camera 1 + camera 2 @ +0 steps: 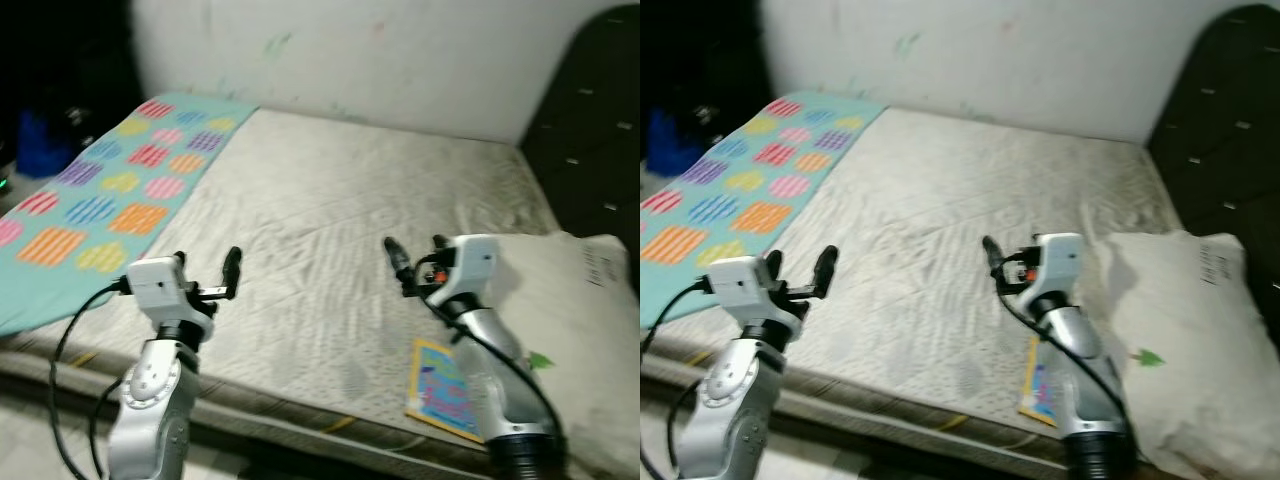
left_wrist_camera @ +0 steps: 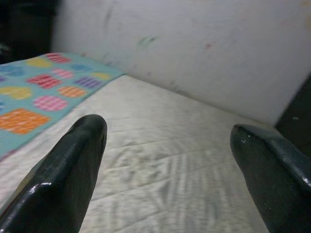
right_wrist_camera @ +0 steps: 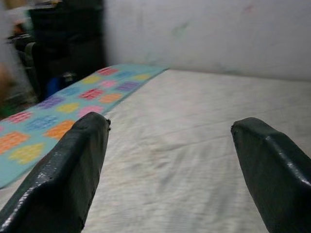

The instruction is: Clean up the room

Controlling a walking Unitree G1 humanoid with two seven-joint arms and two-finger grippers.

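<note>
A bare grey-white mattress (image 1: pixel 330 210) lies before me. Along its left side is a teal blanket (image 1: pixel 110 190) with coloured striped patches. A white pillow (image 1: pixel 585 330) rests at the right end. A small colourful book (image 1: pixel 440 392) lies near the mattress's front edge, partly under my right arm. My left gripper (image 1: pixel 207 265) hovers open over the front left of the mattress, nothing between its fingers. My right gripper (image 1: pixel 415 252) hovers open over the middle right, just left of the pillow, also holding nothing. In both wrist views the fingers (image 2: pixel 73 170) (image 3: pixel 73 170) stand wide apart over the mattress.
A white wall (image 1: pixel 380 50) runs behind the bed. A dark padded headboard (image 1: pixel 590 130) stands at the right. Dark furniture and a blue object (image 1: pixel 40 140) sit in the shade at the far left. The middle of the mattress is bare.
</note>
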